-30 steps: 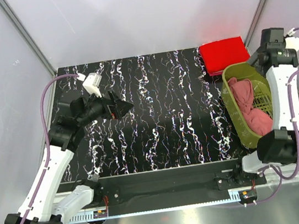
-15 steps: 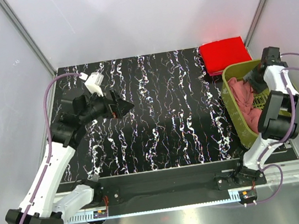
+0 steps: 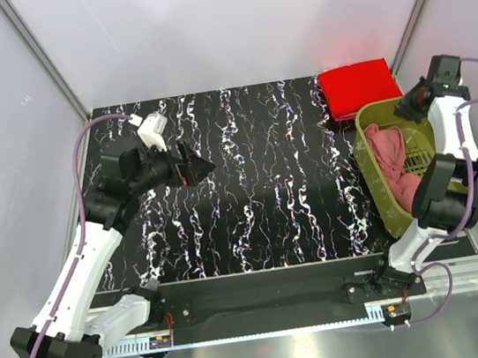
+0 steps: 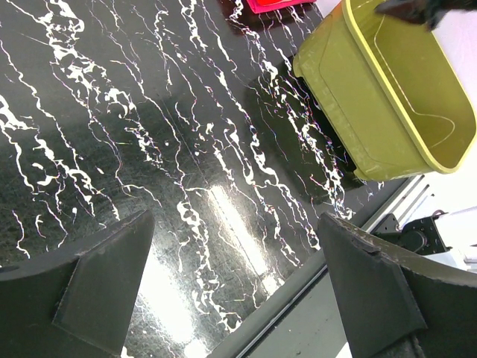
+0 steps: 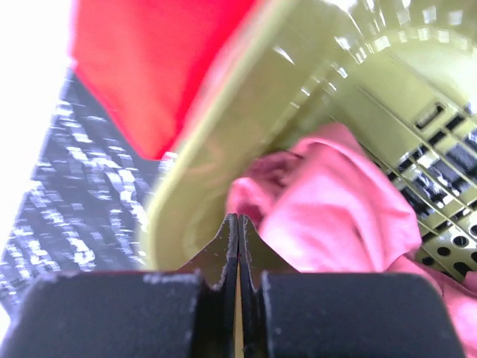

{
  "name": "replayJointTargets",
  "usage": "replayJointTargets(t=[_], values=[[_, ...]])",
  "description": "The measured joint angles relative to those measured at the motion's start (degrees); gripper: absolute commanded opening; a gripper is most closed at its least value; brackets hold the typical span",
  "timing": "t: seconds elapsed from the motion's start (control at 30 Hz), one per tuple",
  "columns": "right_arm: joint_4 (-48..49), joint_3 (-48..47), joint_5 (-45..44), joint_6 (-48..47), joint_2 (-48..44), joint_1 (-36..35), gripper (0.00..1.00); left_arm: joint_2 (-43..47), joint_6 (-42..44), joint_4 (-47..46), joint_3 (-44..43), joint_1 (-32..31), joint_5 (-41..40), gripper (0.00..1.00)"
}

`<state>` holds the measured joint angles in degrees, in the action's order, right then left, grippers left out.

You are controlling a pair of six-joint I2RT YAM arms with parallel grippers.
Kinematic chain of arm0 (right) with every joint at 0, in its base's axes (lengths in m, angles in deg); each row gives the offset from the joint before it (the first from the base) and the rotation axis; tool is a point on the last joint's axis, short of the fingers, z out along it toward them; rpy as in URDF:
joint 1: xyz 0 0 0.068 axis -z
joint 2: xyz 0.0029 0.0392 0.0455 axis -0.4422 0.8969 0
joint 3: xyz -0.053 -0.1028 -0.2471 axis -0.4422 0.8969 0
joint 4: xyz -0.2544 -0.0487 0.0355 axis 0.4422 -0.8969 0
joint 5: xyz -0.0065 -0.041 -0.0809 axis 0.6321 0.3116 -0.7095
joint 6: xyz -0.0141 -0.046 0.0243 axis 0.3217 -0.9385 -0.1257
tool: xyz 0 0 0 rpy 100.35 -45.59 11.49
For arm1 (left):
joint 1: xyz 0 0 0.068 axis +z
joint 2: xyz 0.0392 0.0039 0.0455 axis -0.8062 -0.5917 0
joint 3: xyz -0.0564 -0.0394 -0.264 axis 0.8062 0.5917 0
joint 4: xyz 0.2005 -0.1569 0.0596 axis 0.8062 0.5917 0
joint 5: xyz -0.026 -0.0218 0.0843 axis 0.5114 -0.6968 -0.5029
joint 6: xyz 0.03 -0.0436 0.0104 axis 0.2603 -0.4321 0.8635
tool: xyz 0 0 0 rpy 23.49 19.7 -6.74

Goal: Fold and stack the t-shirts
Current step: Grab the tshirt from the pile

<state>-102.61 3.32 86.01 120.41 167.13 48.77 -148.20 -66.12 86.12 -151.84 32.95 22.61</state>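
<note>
right gripper (image 5: 238,231) has closed fully beside the salmon-pink cloth t-shirt (image 5: 335,201), seemingly missing it; left gripper (image 4: 235,280) gapes empty.

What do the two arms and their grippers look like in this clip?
The left arm and right arm have white links, black joints and looping purple cables. A white camera block sits at the left wrist. The left gripper has broad, dark wedge-shaped fingers; the right gripper has black fingers tapering to thin tips.
</note>
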Motion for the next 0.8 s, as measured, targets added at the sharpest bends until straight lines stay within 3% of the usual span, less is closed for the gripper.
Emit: replayJointTargets(t=[0.07,0.1,0.17,0.27,0.63,0.8], values=[[-0.1,-1.3,0.6,-0.3,-3.0,0.0,0.0,0.0,0.0,-0.2,0.0,0.0,0.0,0.99],[-0.1,-1.9,0.6,-0.4,-4.6,0.0,0.05,0.0,0.0,-0.2,0.0,0.0,0.0,0.99],[0.0,-2.7,0.6,-0.7,-7.1,0.1,0.4,0.0,0.0,-0.2,0.0,0.0,0.0,0.99],[-0.3,-2.8,0.6,-1.0,-8.3,0.5,0.5,0.0,0.0,-0.6,0.1,0.0,0.1,0.99],[5.2,8.8,6.1,-1.6,2.7,8.2,0.59,-0.1,0.9,-0.6,0.3,0.0,0.0,0.99],[10.1,9.0,9.6,-5.3,7.1,8.2,0.57,-0.9,1.2,-0.7,0.3,0.0,0.1,0.99]])
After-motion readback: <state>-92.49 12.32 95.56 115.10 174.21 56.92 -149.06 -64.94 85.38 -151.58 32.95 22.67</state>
